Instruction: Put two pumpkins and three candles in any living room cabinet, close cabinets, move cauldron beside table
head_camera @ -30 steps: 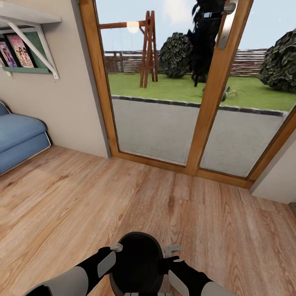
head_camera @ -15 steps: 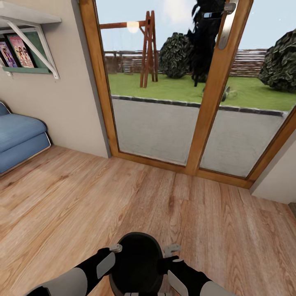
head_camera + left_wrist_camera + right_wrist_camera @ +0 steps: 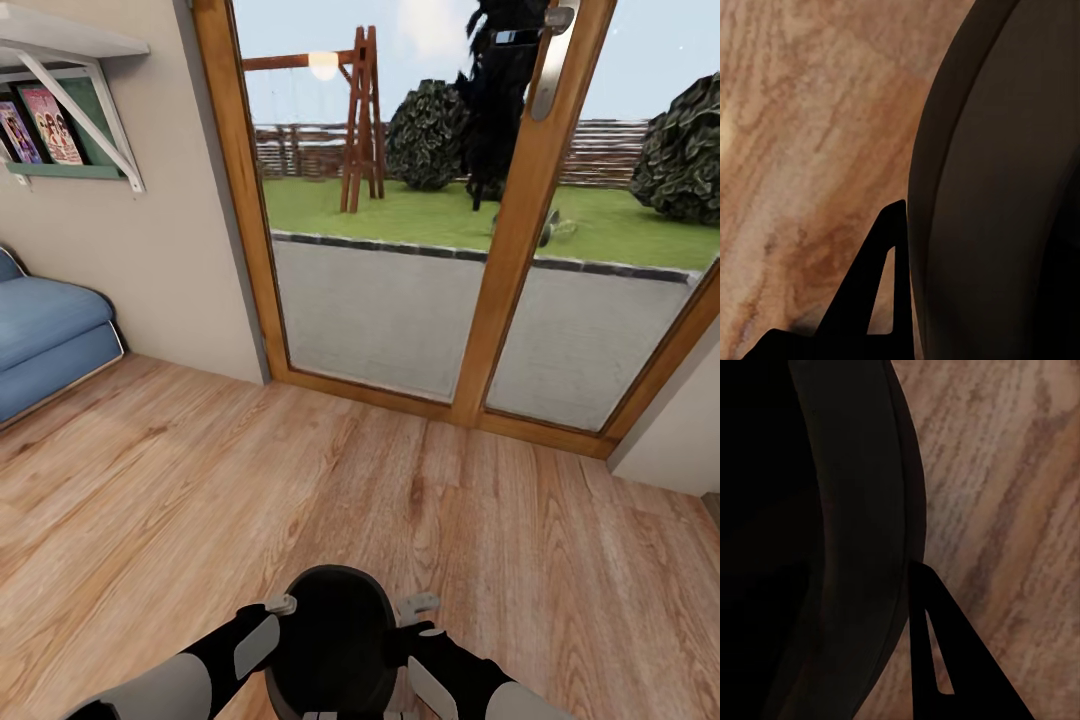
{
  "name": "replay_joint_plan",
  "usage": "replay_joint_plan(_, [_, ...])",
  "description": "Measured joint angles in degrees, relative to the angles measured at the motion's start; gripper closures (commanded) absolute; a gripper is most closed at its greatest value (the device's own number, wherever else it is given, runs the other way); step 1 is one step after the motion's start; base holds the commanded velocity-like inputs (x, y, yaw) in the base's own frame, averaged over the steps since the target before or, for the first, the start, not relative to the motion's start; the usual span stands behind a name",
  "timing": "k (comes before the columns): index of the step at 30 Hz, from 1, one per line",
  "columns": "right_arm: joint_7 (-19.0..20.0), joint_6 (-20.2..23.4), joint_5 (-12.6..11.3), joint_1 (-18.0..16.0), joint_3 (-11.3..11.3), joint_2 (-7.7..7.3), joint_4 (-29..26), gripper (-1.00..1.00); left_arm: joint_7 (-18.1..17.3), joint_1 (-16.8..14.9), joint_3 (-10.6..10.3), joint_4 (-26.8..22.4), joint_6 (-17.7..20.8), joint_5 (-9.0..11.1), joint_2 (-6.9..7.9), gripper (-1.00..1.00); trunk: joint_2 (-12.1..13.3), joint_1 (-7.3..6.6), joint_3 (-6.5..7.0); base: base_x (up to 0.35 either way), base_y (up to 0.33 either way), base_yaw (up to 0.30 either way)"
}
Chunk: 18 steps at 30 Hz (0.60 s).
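Low in the middle of the head view the black pot [image 3: 335, 640] sits between the two claws, its dark mouth facing up. The left claw [image 3: 281, 604] presses against the pot's left rim and the right claw [image 3: 415, 606] against the right rim, so the pot is pinched from both sides. In the left wrist view one dark finger [image 3: 881, 289] lies right against the pot's curved wall [image 3: 997, 195], with wood floor [image 3: 802, 142] behind; the other finger is hidden, so how wide that claw is spread cannot be told. The right wrist view shows the same: one finger [image 3: 937, 660] touching the pot's side [image 3: 847, 532], the rest hidden, the spread unclear. Both forearms, black with pale grey shells, reach in from the bottom corners of the frame and angle toward each other. Ahead, across the plank floor [image 3: 300, 470], stands a wood-framed glass door [image 3: 500, 250]. A blue sofa [image 3: 45, 335] is at the left edge and a wall shelf [image 3: 70, 110] at the upper left.
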Motion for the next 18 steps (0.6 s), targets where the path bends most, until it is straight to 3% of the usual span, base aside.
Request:
replay_joint_plan(6, [-0.03,0.00,0.06,-0.01,-0.07,0.04,0.04,1.00,0.01,0.07,0.40,-0.07,0.02,-0.34,0.00,1.00,0.00,0.00,0.00,0.000,0.000,0.000])
replay_joint_plan(9, [-0.15,0.01,0.01,-0.02,-0.01,0.07,0.03,1.00,0.02,0.10,0.25,-0.18,0.03,-0.16,0.06,1.00,0.00,0.00,0.00,0.000,0.000,0.000])
replay_joint_plan(10, [-0.08,0.01,0.10,0.00,-0.44,0.09,0.08,1.00,0.02,-0.01,-0.88,-0.21,0.02,0.62,0.13,1.00,0.00,0.00,0.00,0.000,0.000,0.000])
replay_joint_plan(18, [-0.09,0.01,0.12,0.00,-0.45,0.09,0.09,1.00,0.02,0.03,-0.80,-0.27,0.04,0.47,0.14,1.00,0.00,0.00,0.00,0.000,0.000,0.000])
